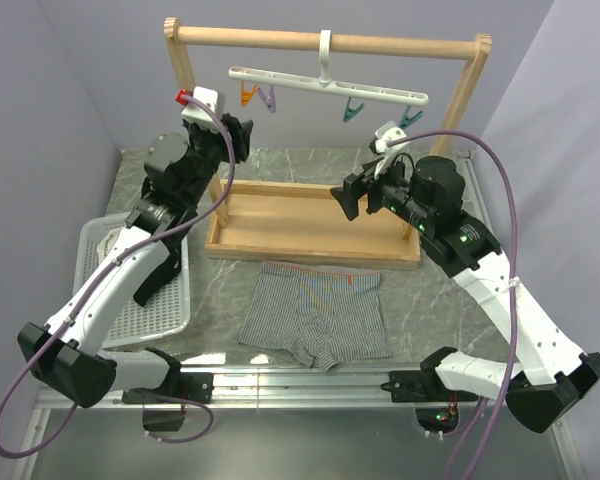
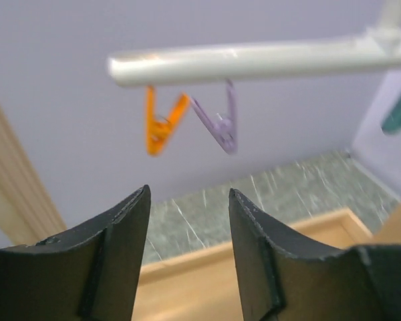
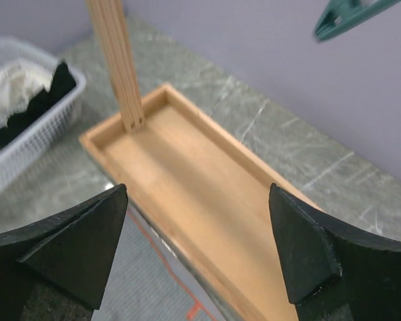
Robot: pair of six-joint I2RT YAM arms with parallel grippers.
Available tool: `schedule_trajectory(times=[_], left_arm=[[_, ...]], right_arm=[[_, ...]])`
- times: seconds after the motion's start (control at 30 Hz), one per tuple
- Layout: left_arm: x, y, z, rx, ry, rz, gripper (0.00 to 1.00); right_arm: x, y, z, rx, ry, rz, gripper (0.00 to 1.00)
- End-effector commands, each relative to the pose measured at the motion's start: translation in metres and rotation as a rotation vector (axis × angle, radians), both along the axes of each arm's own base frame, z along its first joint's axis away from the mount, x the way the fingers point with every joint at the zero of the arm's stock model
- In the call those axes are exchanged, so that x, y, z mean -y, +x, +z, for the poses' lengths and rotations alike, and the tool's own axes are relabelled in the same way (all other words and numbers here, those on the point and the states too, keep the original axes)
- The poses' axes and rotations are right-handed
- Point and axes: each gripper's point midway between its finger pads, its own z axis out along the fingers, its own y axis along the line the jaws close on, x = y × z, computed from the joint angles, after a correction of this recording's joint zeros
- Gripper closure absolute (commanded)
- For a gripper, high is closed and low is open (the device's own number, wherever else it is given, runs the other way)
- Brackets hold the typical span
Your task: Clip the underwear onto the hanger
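Note:
The underwear [image 1: 315,315] lies flat on the table in front of the wooden frame; a strip of it shows in the right wrist view [image 3: 144,284]. The hanger [image 1: 330,85] hangs by its hook from the frame's top bar, with orange [image 1: 248,95], purple [image 1: 268,98] and teal [image 1: 353,110] clips. My left gripper [image 1: 240,135] is open and empty, raised just below the hanger's left end. In its wrist view the hanger bar [image 2: 254,60], orange clip [image 2: 162,124] and purple clip [image 2: 220,124] are above its fingers [image 2: 130,234]. My right gripper [image 1: 347,197] is wide open and empty over the frame's tray.
The wooden frame [image 1: 325,42] stands on a wooden tray base [image 1: 310,225] behind the underwear. A white basket [image 1: 130,290] at the left holds black and whitish cloth [image 3: 27,93]. Purple walls close in the back and both sides.

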Motion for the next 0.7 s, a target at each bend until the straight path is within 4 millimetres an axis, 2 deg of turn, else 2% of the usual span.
schedule_trajectory(times=[0.0, 0.03, 0.07, 0.13, 0.17, 0.2, 0.27, 0.43, 0.47, 0.5, 0.57, 0.6, 0.67], left_arm=[[-0.015, 0.001, 0.062, 0.147, -0.108, 0.063, 0.46], [-0.015, 0.007, 0.059, 0.140, -0.105, 0.076, 0.48], [-0.016, 0.007, 0.062, 0.146, -0.111, 0.080, 0.51], [-0.017, 0.012, 0.064, 0.157, -0.115, 0.090, 0.52], [-0.017, 0.016, 0.065, 0.157, -0.120, 0.094, 0.54], [-0.017, 0.019, 0.066, 0.159, -0.123, 0.098, 0.55], [-0.017, 0.026, 0.064, 0.153, -0.130, 0.110, 0.57], [-0.008, 0.040, 0.057, 0.146, -0.125, 0.100, 0.59], [-0.008, 0.041, 0.057, 0.147, -0.126, 0.099, 0.60], [-0.008, 0.043, 0.058, 0.149, -0.126, 0.104, 0.60], [-0.007, 0.048, 0.057, 0.148, -0.127, 0.109, 0.61], [-0.007, 0.050, 0.057, 0.146, -0.129, 0.114, 0.61], [-0.006, 0.055, 0.057, 0.142, -0.135, 0.117, 0.62]], right_arm=[[-0.004, 0.012, 0.041, 0.086, 0.188, -0.056, 0.07], [-0.006, 0.013, 0.043, 0.094, 0.205, -0.053, 0.07], [-0.009, 0.015, 0.053, 0.132, 0.238, -0.045, 0.07], [-0.011, 0.018, 0.049, 0.140, 0.272, -0.041, 0.09], [-0.013, 0.018, 0.060, 0.181, 0.315, -0.034, 0.10], [-0.014, 0.019, 0.055, 0.185, 0.320, -0.031, 0.10], [-0.018, 0.019, 0.063, 0.233, 0.347, -0.006, 0.12], [-0.027, 0.021, 0.058, 0.235, 0.390, 0.023, 0.15], [-0.028, 0.020, 0.062, 0.259, 0.403, 0.037, 0.16], [-0.031, 0.019, 0.055, 0.255, 0.404, 0.048, 0.16], [-0.034, 0.016, 0.060, 0.301, 0.427, 0.075, 0.16], [-0.037, 0.016, 0.049, 0.296, 0.421, 0.080, 0.16], [-0.042, 0.012, 0.050, 0.345, 0.419, 0.100, 0.16]])
